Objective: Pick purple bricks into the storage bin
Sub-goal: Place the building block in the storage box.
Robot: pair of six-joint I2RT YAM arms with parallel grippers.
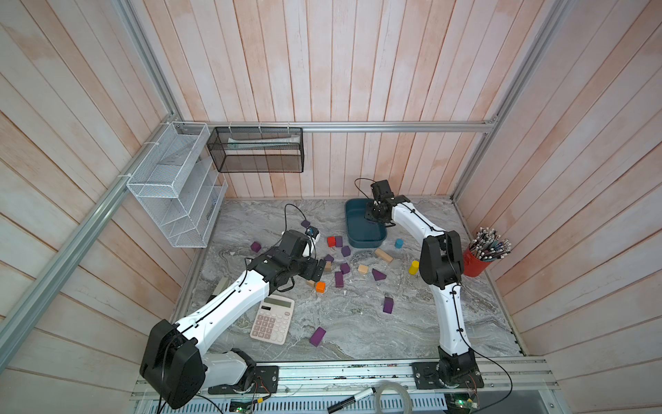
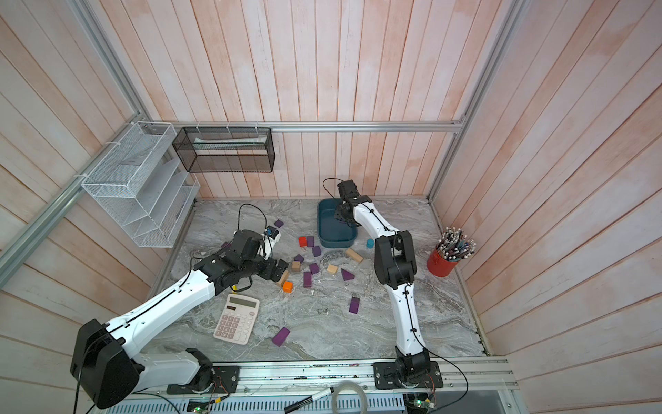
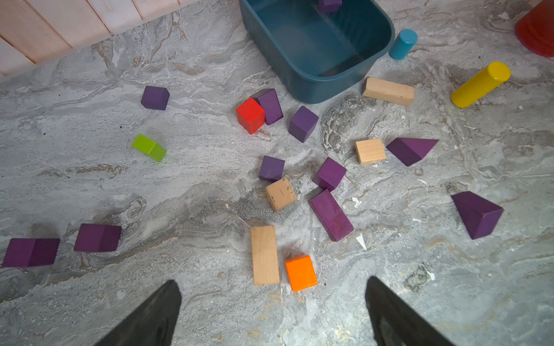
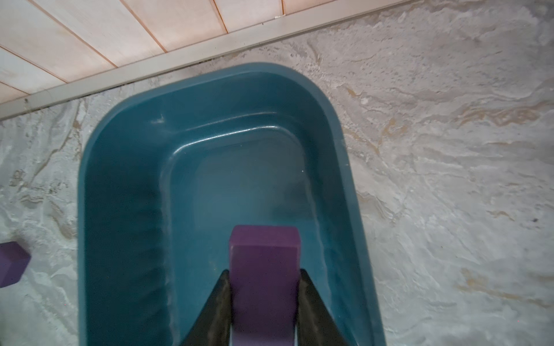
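Observation:
The teal storage bin (image 1: 365, 224) (image 2: 336, 229) stands at the back of the marble table. My right gripper (image 4: 265, 271) is shut on an oblong purple brick (image 4: 265, 254) and holds it above the bin's floor (image 4: 239, 179), inside the walls. Several other purple bricks lie loose mid-table, among them a bar (image 3: 331, 214), a cube (image 3: 271, 168) and a wedge (image 3: 410, 149). Nearer the front lie two more (image 1: 317, 336) (image 1: 388, 304). My left gripper (image 3: 274, 287) hangs open over the table with nothing between its fingers, just short of the cluster.
Tan blocks (image 3: 264, 254), an orange block (image 3: 300, 272), a red cube (image 3: 250, 115), a green piece (image 3: 149, 147), a yellow cylinder (image 3: 479, 84) and a blue cylinder (image 3: 403, 43) mix with the purple ones. A calculator (image 1: 272, 319) lies front left; a red pen cup (image 1: 476, 265) stands right.

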